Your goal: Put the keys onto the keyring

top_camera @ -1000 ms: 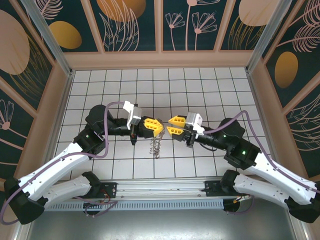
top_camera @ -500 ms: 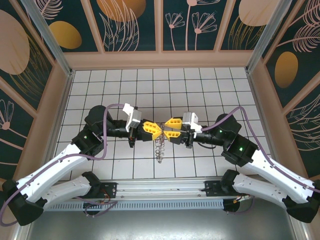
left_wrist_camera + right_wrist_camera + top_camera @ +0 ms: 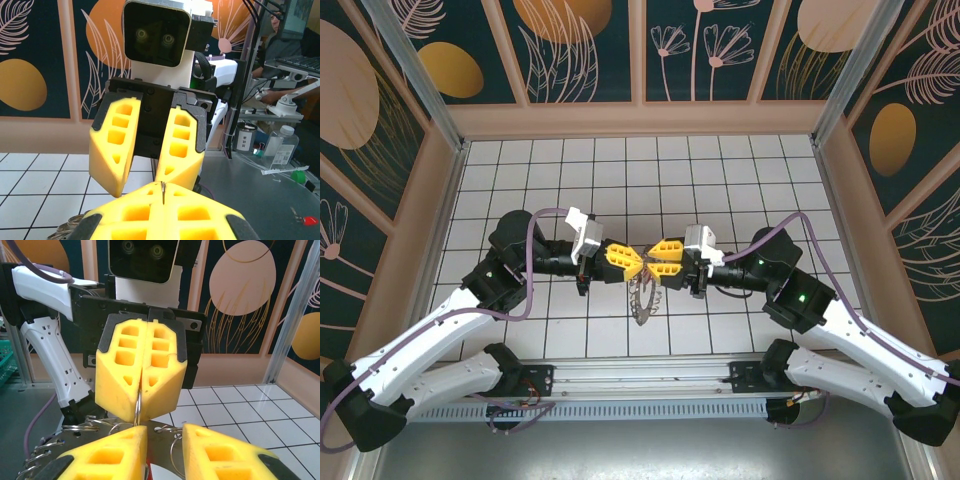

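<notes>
We see the left gripper [image 3: 636,262] and the right gripper [image 3: 657,256] meeting tip to tip above the middle of the white tiled table [image 3: 720,180]; the left jaws are pressed together on the thin wire edge of the keyring [image 3: 644,297], which hangs below them, its grey fringed rim dangling toward the tiles. In the right wrist view that same pinch is plain: the wire runs up into the seam of the closed yellow fingers [image 3: 120,375], and loops of the ring spread just beneath. The right jaws stand spread, one finger on either side of the left gripper's tip, not clamped on the ring. In the left wrist view a small red piece [image 3: 310,220] lies on a grey surface at the far right, well apart from both grippers; it is too small for us to tell whether it is a key.
</notes>
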